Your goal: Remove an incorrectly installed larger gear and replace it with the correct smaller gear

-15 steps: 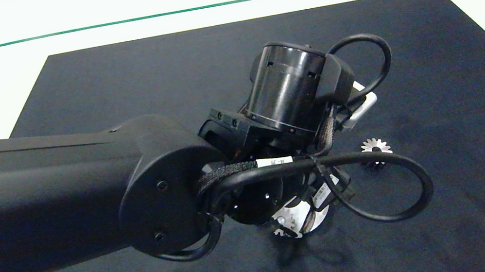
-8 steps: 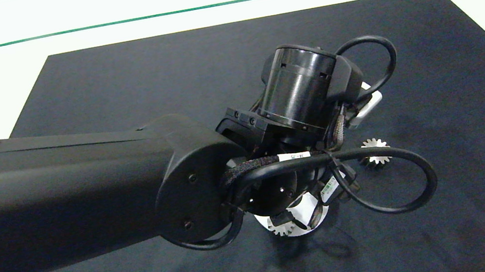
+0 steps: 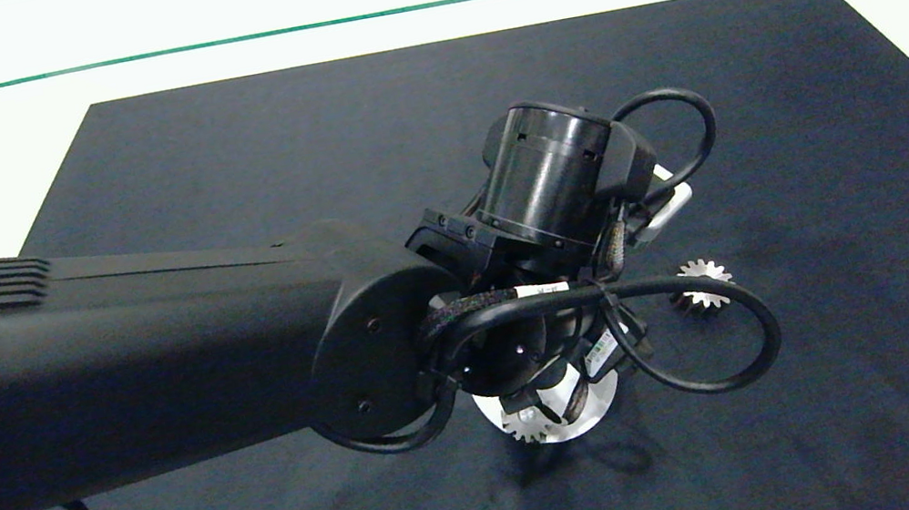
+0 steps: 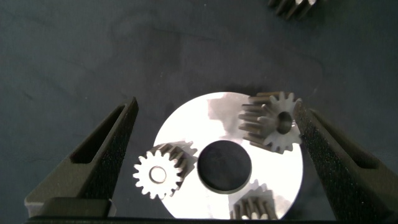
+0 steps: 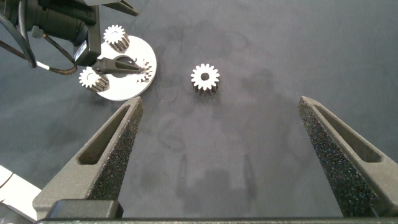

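The job has hardly begun. The larger gear [image 4: 273,121] sits on the round silver plate [image 4: 186,124], right of the middle in the left wrist view. It lies flat with its hole facing up, though it looks a bit tipped. The left claw [image 4: 214,106] is open wide around the plate, and one finger [image 4: 323,149] is just beside that gear. The smaller gear [image 5: 204,78] lies flat, alone on the black mat [image 5: 280,50], near the top middle of the right wrist view. It is not put in yet. The right claw [image 5: 227,162] hangs above the mat, open wide and holding nothing.
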Controlling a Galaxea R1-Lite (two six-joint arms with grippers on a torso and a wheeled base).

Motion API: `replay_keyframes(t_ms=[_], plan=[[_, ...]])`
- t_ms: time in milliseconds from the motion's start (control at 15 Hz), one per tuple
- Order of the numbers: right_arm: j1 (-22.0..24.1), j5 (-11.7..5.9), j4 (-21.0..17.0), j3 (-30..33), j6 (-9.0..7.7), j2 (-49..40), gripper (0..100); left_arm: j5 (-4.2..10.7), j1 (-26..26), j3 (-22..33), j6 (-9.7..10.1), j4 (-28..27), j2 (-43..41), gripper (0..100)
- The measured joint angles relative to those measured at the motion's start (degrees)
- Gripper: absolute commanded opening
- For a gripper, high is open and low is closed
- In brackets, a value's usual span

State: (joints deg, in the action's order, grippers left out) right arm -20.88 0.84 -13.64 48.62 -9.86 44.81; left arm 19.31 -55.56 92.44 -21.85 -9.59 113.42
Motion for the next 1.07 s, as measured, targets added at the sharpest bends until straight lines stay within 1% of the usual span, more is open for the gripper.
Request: replay_keyframes(t_ms=[133, 467, 533, 1067], plan=[[0.00, 0.01, 0.02, -0.02, 0.02, 0.02, 100, -0.02, 0.52, 0.00, -0.78, 0.00, 0.00, 100], [0.00, 0.09, 0.02, -0.30, 0.02, 0.00, 100, -0.02, 1.51, 0.20, -1.66, 0.00, 0.00, 100], [-0.01, 0.09, 0.02, -0.33, 0.02, 0.00, 100, -0.05, 1.88, 0.22, -2.13, 0.06, 0.02, 100], [0.00, 0.04, 0.04, -0.30, 0.02, -0.06, 100, 0.00, 1.85, 0.06, -2.21, 0.00, -0.24, 100]])
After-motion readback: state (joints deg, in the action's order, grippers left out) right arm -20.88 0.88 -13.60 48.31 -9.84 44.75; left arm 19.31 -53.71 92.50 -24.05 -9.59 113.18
